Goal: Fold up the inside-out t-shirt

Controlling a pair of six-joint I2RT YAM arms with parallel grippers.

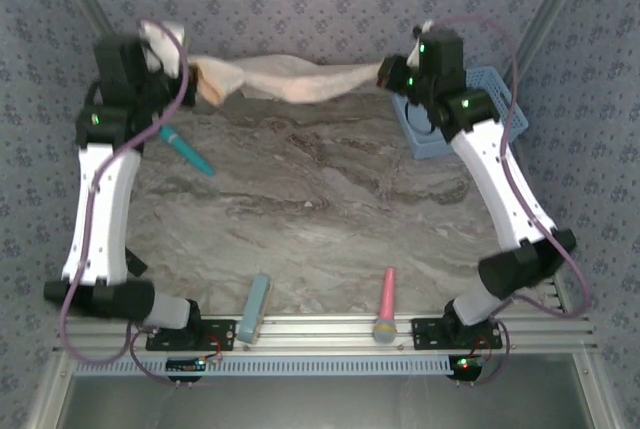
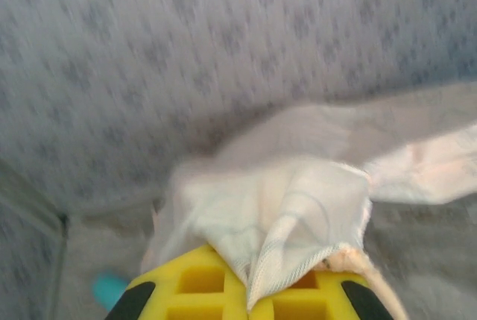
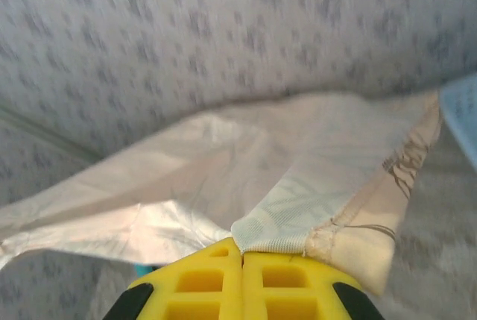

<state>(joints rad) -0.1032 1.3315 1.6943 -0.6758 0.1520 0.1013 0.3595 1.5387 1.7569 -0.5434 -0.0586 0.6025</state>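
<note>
We see the t-shirt strung along the far edge of the worktop, sagging a little in the middle — the left claw pressed together on its bunched end, the right claw pinching a hemmed corner of the other end — beside a blue basket.

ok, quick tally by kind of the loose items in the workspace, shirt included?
t-shirt: 1
blue basket: 1
teal pen-like tool: 1
pale blue bar: 1
pink stick with a blue head: 1
dark block: 1
Total: 6
</note>
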